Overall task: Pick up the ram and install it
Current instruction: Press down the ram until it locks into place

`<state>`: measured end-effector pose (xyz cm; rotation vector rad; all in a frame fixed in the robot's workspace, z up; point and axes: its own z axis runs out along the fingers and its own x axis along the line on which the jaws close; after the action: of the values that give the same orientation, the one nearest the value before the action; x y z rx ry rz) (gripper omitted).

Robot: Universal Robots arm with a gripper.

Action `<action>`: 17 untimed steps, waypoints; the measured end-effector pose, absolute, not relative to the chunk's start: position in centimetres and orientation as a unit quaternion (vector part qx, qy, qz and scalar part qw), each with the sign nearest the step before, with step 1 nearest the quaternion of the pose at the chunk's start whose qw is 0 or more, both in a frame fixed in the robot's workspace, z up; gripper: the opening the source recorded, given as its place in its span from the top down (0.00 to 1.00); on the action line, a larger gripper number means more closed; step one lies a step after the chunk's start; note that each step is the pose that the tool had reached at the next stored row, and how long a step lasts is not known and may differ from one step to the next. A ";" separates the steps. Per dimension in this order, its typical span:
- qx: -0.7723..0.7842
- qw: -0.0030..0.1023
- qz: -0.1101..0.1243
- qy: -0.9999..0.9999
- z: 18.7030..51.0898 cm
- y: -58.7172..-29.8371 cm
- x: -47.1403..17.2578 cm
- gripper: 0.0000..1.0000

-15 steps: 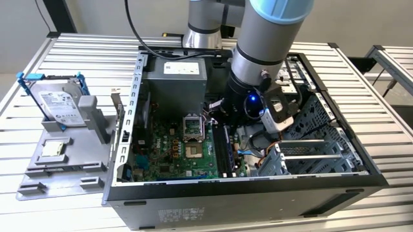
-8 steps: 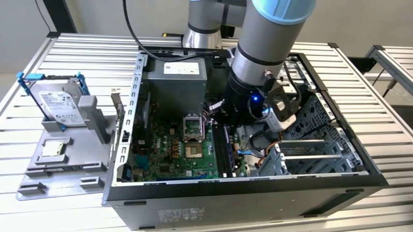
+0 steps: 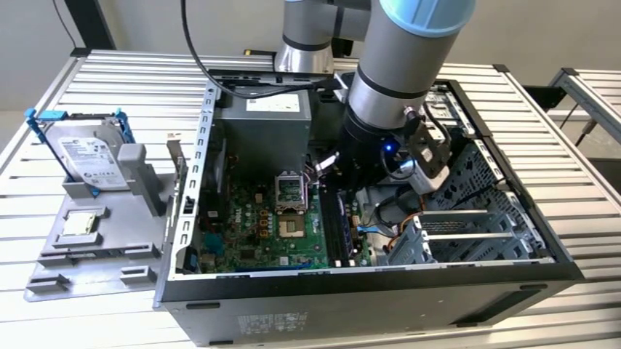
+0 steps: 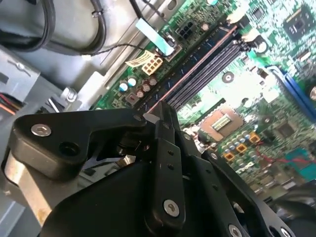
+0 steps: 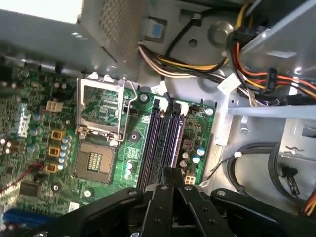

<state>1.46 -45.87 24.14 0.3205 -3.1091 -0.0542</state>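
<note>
The ram (image 4: 192, 67) shows as a thin pale edge lying along one of the dark memory slots (image 5: 165, 138) on the green motherboard (image 3: 247, 229). It spans the slot from latch to latch. My gripper (image 4: 157, 116) is shut, and its tips sit at the near end of that edge. Whether the fingers pinch the stick or just rest on it cannot be told. In the first wrist view the gripper (image 5: 173, 172) hovers over the same end of the slots. In the exterior view the arm's wrist (image 3: 374, 156) reaches down into the open computer case (image 3: 369, 287).
A silver hard drive (image 3: 92, 163) with blue rails stands in a grey fixture (image 3: 87, 254) at the exterior view's left. Inside the case are the power supply (image 3: 267, 123), the open CPU socket (image 5: 101, 111), cable bundles (image 5: 256, 74) and drive cages (image 3: 475, 236).
</note>
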 end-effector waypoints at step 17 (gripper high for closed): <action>0.255 0.009 -0.016 -0.967 24.1 -45.9 1.5 1.00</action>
<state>1.47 -45.87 24.14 0.7953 -3.0196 -0.0492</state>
